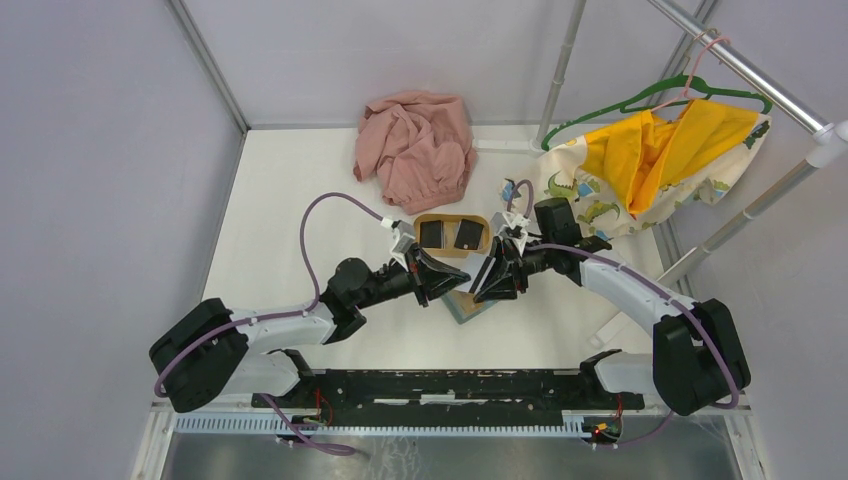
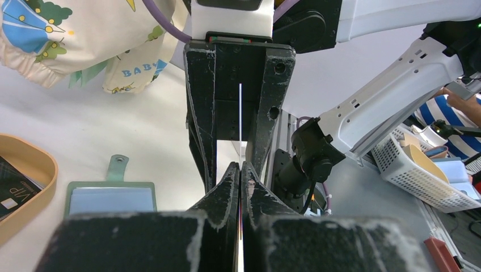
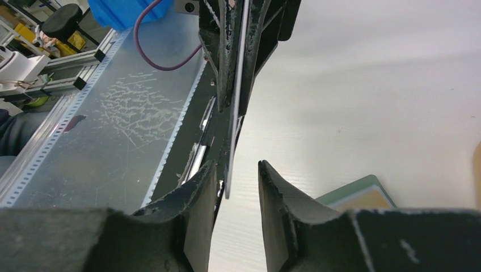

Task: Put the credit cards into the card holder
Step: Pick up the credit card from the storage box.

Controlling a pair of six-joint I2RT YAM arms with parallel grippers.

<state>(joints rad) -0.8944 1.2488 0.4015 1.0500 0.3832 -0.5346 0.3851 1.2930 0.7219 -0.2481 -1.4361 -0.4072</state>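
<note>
— Where is the credit card (image 3: 231, 130)?
— It is edge-on in the left hand (image 2: 240, 168), whose fingers are pressed together on it, above the worktop (image 1: 280, 220).
— And the right hand (image 3: 238, 173)?
— It is spread. The card's free end sits between its fingers, close to one and clear of the other. I cannot tell whether it touches.
— The card holder (image 2: 110, 198)?
— It lies open on the worktop beneath both hands, blue-grey inside up. Just beyond it, the tan tray (image 1: 450, 217) holds two black cards (image 1: 432, 234).
</note>
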